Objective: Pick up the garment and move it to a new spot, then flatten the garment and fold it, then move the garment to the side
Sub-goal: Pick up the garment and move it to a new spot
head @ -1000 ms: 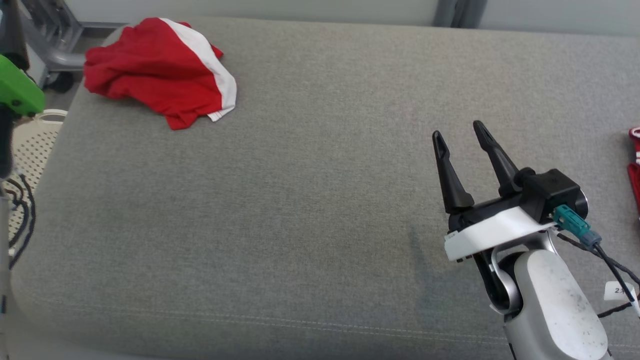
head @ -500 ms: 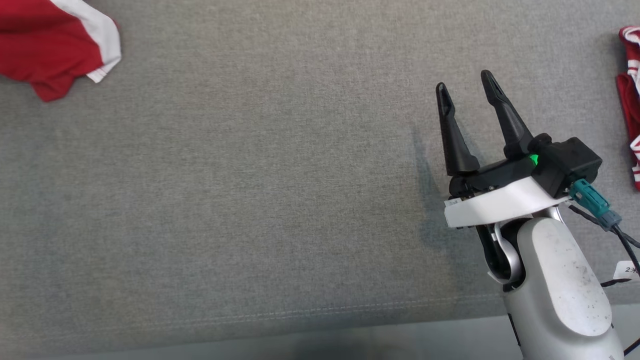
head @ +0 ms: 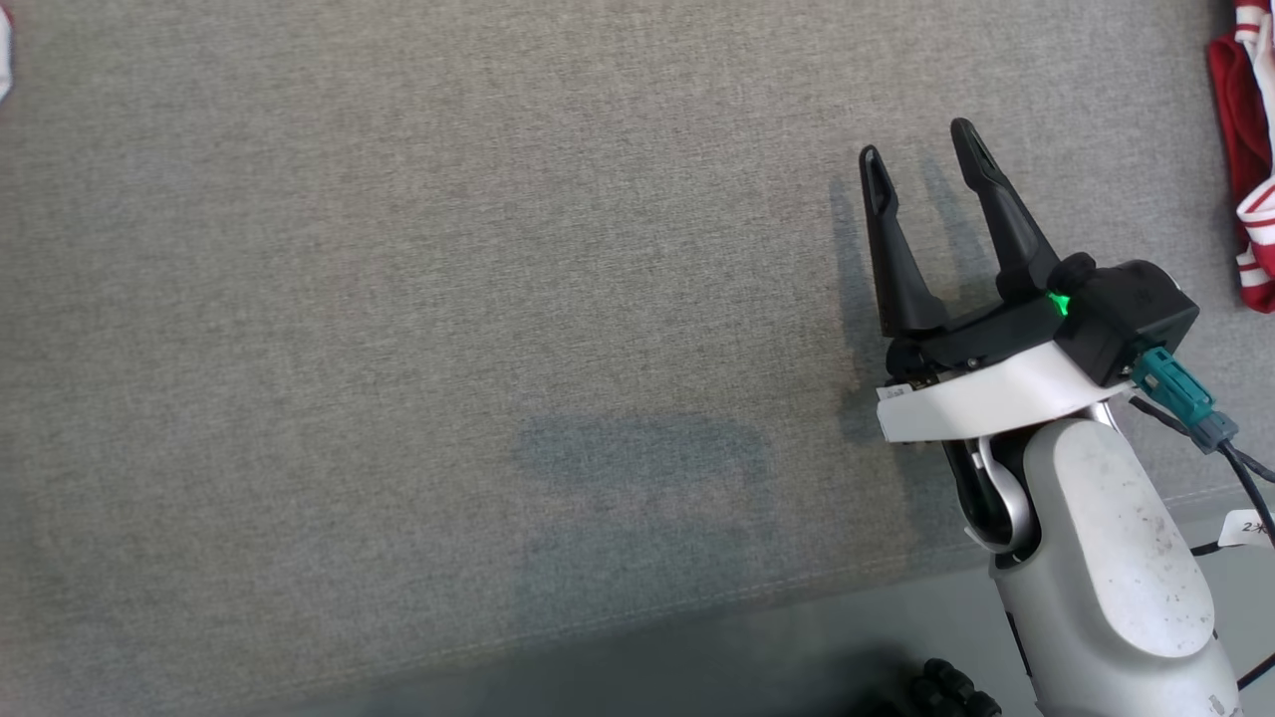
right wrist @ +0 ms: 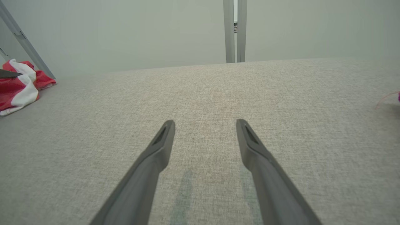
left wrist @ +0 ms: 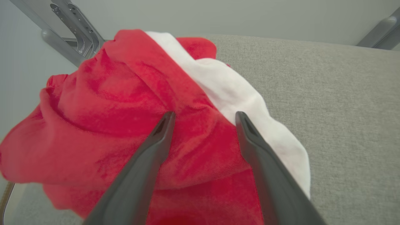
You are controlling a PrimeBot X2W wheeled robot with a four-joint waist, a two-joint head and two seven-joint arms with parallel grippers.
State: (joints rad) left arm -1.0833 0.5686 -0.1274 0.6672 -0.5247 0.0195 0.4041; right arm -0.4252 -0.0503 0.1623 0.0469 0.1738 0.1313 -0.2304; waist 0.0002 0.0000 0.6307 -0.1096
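The garment [left wrist: 125, 103], red with a broad white band, is lying in a crumpled heap near a far corner of the grey fabric-covered worktop [left wrist: 328, 109], with grey metal frame legs [left wrist: 68, 28] standing just behind it. The left end effector [left wrist: 204, 117] is hanging right over the heap with its two dark fingers spread wide and nothing between them; whether the tips are touching the cloth is hard to tell. In the right wrist view the garment is sitting far off to the left. The right end effector [head: 917, 141] is hovering well apart from it over bare worktop, fingers likewise spread and gripping nothing, casting faint shadows on the fabric. A second red-and-white striped cloth [head: 1245, 149] is lying at the right edge of the head view.
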